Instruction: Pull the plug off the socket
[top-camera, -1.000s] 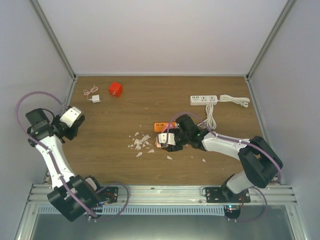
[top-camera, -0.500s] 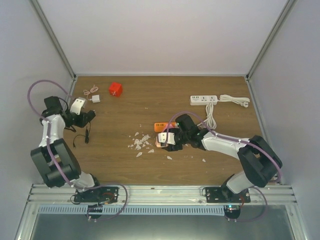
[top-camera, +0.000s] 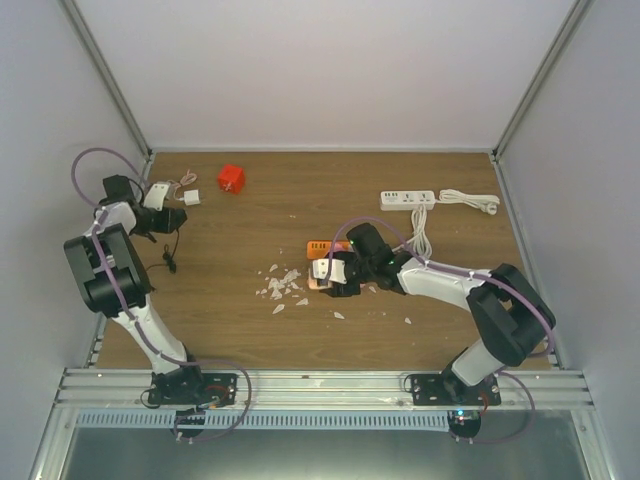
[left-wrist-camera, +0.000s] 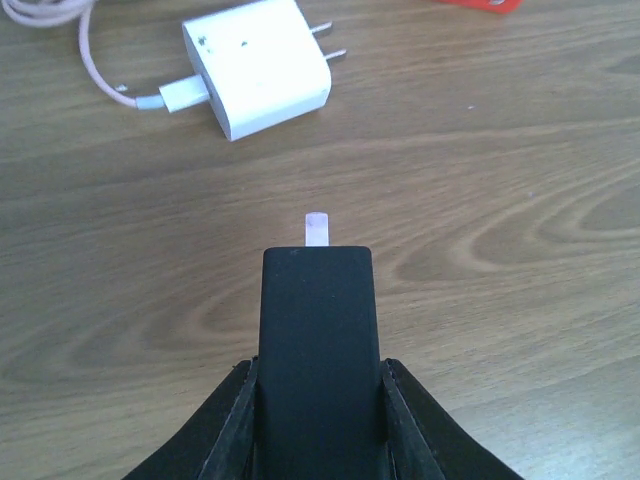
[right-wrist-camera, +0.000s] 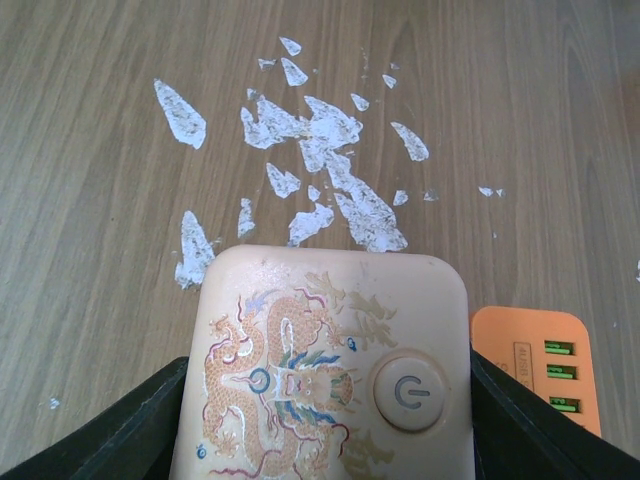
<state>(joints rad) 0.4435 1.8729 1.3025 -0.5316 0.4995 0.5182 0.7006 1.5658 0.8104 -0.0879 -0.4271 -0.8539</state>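
Black plug (left-wrist-camera: 316, 300): we log it clamped in left gripper (left-wrist-camera: 317, 395), long axis toward white charger (left-wrist-camera: 258, 70) just ahead, well left of peach socket (right-wrist-camera: 320, 320) gripped by right gripper (right-wrist-camera: 325, 430)

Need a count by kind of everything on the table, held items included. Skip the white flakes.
Socket units: 3 (white power strip, orange unit, dragon-print unit in the right hand)
Plugs/chargers: 2 (white charger with its pink cable, black plug in the left hand)
Red block: 1
Total: 6
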